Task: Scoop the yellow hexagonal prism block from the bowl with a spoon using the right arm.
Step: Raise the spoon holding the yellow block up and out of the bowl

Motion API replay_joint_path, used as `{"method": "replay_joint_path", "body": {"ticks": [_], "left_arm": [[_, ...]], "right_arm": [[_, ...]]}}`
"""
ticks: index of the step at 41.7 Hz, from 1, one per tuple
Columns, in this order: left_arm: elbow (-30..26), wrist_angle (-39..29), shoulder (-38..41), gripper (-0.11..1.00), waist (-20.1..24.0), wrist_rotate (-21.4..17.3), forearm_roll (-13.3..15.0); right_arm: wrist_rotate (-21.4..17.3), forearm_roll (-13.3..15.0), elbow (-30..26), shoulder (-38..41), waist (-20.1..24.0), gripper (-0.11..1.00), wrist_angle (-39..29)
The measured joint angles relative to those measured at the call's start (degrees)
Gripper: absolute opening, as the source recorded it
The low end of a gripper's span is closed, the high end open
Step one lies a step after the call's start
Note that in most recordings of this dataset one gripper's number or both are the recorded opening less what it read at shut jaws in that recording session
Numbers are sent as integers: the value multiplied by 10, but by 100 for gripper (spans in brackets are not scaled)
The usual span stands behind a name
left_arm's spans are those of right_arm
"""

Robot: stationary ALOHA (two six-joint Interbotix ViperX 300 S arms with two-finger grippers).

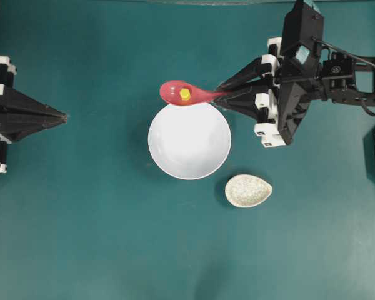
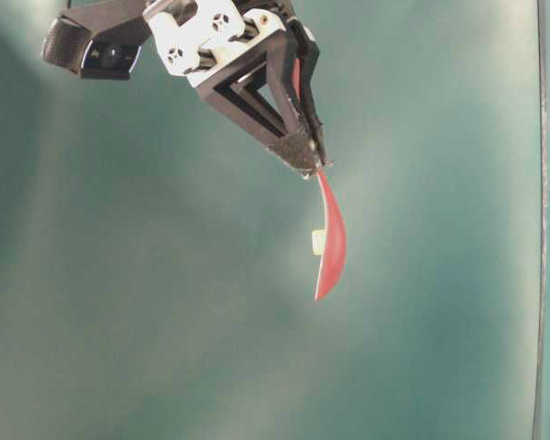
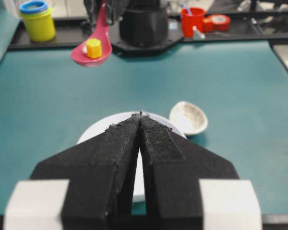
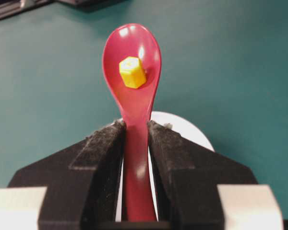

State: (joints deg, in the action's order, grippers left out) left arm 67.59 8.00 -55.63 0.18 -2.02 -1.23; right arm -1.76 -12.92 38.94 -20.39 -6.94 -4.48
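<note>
1. Above the bowl's (image 1: 189, 140) upper rim in the overhead view, the spoon (image 1: 186, 94) is hanging clear of the table, its scoop pointing left.
2. The right gripper (image 1: 228, 95) is pinching the spoon's handle between narrow jaws.
3. The yellow block (image 1: 185, 94) is sitting in the scoop, inside its rim.
4. At the left edge, the left gripper (image 1: 64, 116) is resting with its jaws pressed together, well apart from the bowl.
5. Lower right of the bowl, the speckled dish (image 1: 248, 190) is lying just beside it; open mat is spreading left and below.
</note>
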Motion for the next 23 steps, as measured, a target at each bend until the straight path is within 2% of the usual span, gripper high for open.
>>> {"method": "replay_joint_path", "body": {"ticks": [23], "left_arm": [[0,-4,0,0,0,-28,0]], "right_arm": [[0,0,2,0,0,23,-6]]}}
